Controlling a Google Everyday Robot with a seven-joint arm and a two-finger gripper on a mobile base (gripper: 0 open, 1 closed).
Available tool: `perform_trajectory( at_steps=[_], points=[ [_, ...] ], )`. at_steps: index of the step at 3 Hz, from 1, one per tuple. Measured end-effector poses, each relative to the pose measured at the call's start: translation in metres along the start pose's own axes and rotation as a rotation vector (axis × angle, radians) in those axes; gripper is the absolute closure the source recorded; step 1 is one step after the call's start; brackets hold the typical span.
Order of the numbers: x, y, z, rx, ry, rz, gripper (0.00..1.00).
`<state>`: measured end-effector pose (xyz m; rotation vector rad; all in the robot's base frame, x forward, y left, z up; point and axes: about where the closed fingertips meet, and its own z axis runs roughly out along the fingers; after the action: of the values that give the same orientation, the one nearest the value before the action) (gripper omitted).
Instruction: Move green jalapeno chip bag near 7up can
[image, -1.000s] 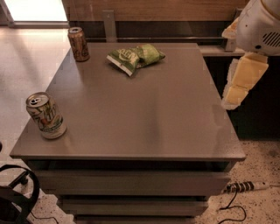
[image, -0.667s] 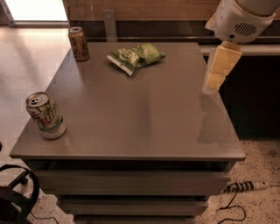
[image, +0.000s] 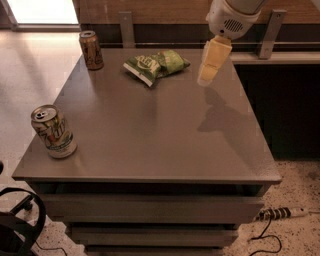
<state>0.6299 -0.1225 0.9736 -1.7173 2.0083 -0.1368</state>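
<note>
The claw (image: 205, 80) hangs over the far right part of the table (image: 150, 145), tipped downward, with the white arm housing (image: 231, 17) right above it. Whether the claw is open or closed I cannot tell. It touches none of the things on the table. The bag (image: 156, 64) lies just to the left of the claw, near but apart from it, flat and crinkled on the table top (its white logo faces up, the lighter green end being the end closer to the claw). Farther left of the claw, beyond the bag, a brown can (image: 92, 50) stands upright near the table's far left corner. The 7up can (image: 54, 131) stands upright well apart from the claw, far to its left and much nearer the camera, close to the table's front left edge; it is well apart from the bag too. The claw's shadow (image: 220, 117) falls on the table top below it and slightly to its right. On the speckled floor, low and to the right of the claw, lies a power strip (image: 280, 213) with a dark cable trailing from it.
</note>
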Motion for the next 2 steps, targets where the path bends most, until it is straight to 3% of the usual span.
perform_trajectory(
  at_steps=[2],
  points=[
    [-0.042,-0.052,0.064,-0.008,-0.108,-0.008,0.00]
  ],
)
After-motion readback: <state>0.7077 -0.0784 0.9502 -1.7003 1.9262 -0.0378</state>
